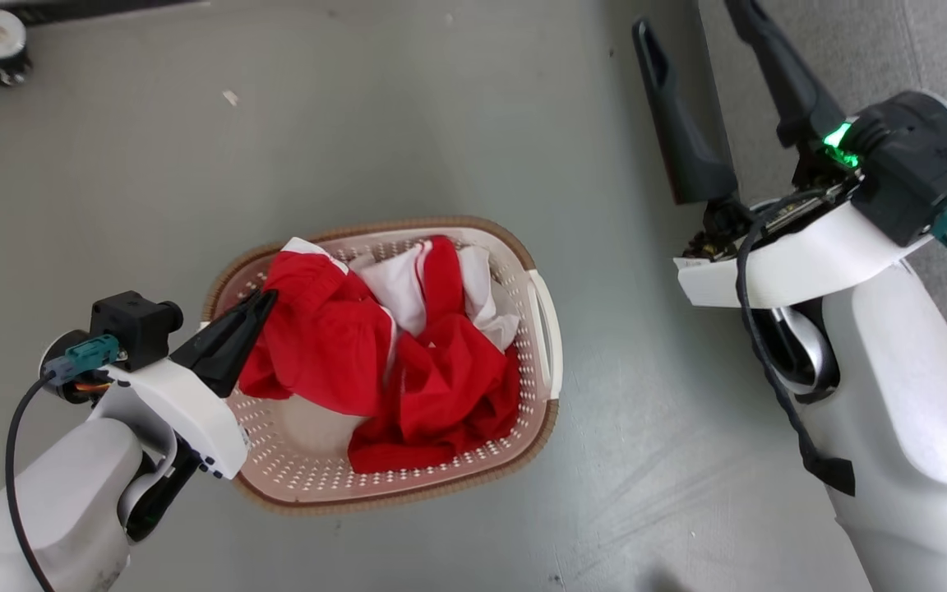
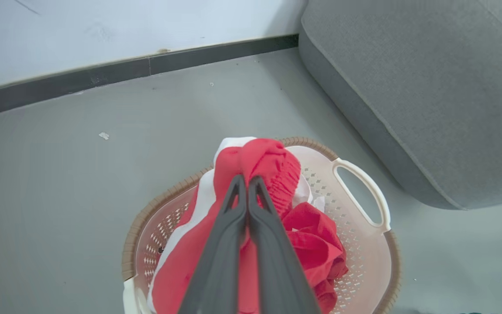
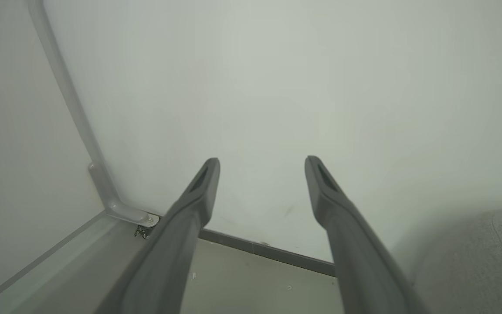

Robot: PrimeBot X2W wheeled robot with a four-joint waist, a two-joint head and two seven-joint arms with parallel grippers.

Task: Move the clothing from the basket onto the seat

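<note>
My left hand (image 1: pixel 262 302) is pinched tight on a red fold of the clothing (image 1: pixel 441 386), heaped in the basket (image 1: pixel 301 464) on the floor (image 1: pixel 441 123). The basket's long axis runs left-right, handle to handle. My right hand (image 1: pixel 687 20) is spread and empty, near the seat (image 2: pixel 429 87).

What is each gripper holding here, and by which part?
Left gripper: shut on the clothing, pinching a bunched red fold. Right gripper: open, empty.

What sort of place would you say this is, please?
Probably a living room, or a mock-up of one: a grey sofa cushion sits near a laundry basket of red clothing, on a grey floor with a dark skirting board.
</note>
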